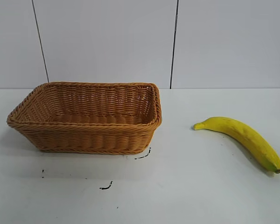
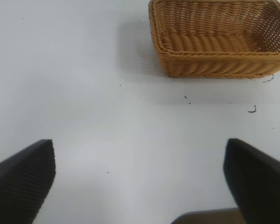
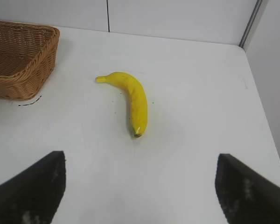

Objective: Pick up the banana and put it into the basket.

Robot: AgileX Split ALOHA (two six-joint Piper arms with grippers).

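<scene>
The yellow banana [image 1: 242, 137] lies on the white table at the right in the exterior view, stem end toward the basket; it also shows in the right wrist view [image 3: 133, 100]. The tan-orange wicker basket [image 1: 86, 135] stands at the left and is empty; it shows in the left wrist view [image 2: 214, 60] and at the edge of the right wrist view [image 3: 18, 74]. My right gripper [image 3: 140, 163] is open and empty, some way short of the banana. My left gripper [image 2: 139, 149] is open and empty over bare table, well apart from the basket. Neither gripper shows in the exterior view.
Small black marks [image 1: 106, 186] dot the white table [image 1: 177, 186] in front of the basket. A grey panelled wall [image 1: 130, 42] runs behind the table. The table's edge [image 3: 263, 116] lies beyond the banana in the right wrist view.
</scene>
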